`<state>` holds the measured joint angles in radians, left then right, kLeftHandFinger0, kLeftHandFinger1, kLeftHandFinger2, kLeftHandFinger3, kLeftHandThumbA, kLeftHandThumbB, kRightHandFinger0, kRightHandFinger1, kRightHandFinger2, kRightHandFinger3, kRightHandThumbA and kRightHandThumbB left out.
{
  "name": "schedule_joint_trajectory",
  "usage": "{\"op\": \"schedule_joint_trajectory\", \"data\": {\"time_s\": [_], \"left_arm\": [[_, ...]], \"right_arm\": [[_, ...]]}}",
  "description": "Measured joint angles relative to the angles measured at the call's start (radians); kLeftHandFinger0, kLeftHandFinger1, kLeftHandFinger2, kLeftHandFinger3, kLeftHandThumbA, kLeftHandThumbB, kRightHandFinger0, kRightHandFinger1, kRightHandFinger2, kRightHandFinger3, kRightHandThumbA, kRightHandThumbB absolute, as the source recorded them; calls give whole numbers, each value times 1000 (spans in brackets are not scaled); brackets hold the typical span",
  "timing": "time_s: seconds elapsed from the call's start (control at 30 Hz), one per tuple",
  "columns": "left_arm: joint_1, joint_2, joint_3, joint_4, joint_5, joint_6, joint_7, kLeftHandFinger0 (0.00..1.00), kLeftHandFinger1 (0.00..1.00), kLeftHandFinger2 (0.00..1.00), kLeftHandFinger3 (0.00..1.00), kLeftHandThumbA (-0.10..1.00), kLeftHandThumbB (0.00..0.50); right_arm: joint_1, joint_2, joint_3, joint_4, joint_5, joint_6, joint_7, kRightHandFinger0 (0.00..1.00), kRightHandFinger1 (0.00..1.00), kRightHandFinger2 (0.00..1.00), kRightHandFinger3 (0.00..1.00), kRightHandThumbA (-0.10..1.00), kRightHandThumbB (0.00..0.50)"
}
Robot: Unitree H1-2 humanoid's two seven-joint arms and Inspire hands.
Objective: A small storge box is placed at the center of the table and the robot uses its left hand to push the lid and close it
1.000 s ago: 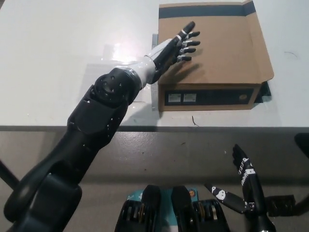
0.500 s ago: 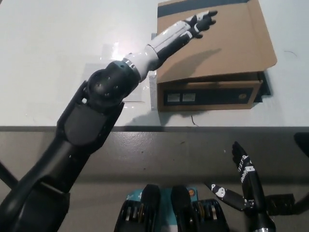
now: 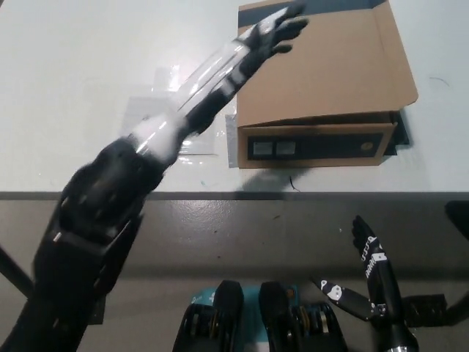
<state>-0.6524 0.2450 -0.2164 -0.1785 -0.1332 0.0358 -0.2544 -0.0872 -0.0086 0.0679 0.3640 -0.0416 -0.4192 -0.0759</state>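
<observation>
Storage box [image 3: 322, 88] sat on the white table [image 3: 73, 73], right of centre, its front face close to the table's near edge. Brown cardboard, lid [image 3: 330, 62] slightly ajar over the top, with a dark blue band along the far edge. The lid overhung the body on the right, ending in a clipped corner. Front face carried a dark strip with two small pale labels [image 3: 275, 148] at the left end. A dark part of the base showed under the lid at the right front corner.

My left hand [image 3: 271, 33] was stretched out over the lid's far left corner, fingers extended and apart, gripping nothing. Heavy motion blur there, so I couldn't tell whether it touched the cardboard or hovered just above. My forearm ran diagonally from the lower left across the box's left edge.

A clear plastic sheet [image 3: 157, 117] lay on the table just left of the box, under my arm. Lots of bare table to the left and behind; a narrower strip to the right.

My right hand [image 3: 370, 282] rested below the table edge at lower right, fingers spread, holding nothing.
</observation>
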Motion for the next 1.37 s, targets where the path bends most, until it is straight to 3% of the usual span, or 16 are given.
{"op": "schedule_joint_trajectory", "data": {"time_s": [0.07,0.27,0.3,0.4,0.5,0.6,0.67,1.07,1.37], "left_arm": [[56,11,11,-67,-12,3,0,1000,1000,1000,1000,1000,393],[354,61,51,-329,-75,-6,-10,1000,1000,1000,1000,1000,388],[399,68,57,-354,-80,-12,-13,1000,1000,1000,1000,1000,365],[512,78,70,-347,-87,-44,-22,1000,1000,1000,1000,1000,326],[574,68,80,-218,-83,-96,-27,1000,1000,1000,1000,1000,323],[593,38,92,-61,-67,-145,-26,1000,1000,1000,1000,1000,292],[596,13,103,29,-47,-175,-23,1000,1000,1000,1000,1000,241],[545,-2,153,356,110,-325,35,1000,1000,1000,1000,1000,285],[537,-1,161,372,149,-339,39,1000,1000,1000,1000,1000,210]], "right_arm": [[0,0,0,1,0,0,0,1000,1000,1000,1000,1000,346],[1,0,1,3,-1,0,-1,1000,1000,1000,1000,1000,349],[1,-1,1,3,-1,-1,-1,1000,1000,1000,1000,1000,352],[2,-7,1,8,-1,-1,-2,1000,1000,1000,1000,1000,354],[-2,-9,5,15,-1,-1,-2,1000,1000,1000,1000,1000,347],[0,-9,11,17,-2,-1,-3,1000,1000,1000,1000,1000,344],[3,-10,11,17,-2,-1,-3,1000,1000,1000,1000,1000,341],[0,-14,11,17,0,-1,-3,1000,1000,1000,1000,1000,364],[0,-15,11,16,0,-1,-2,1000,1000,1000,1000,1000,366]]}}
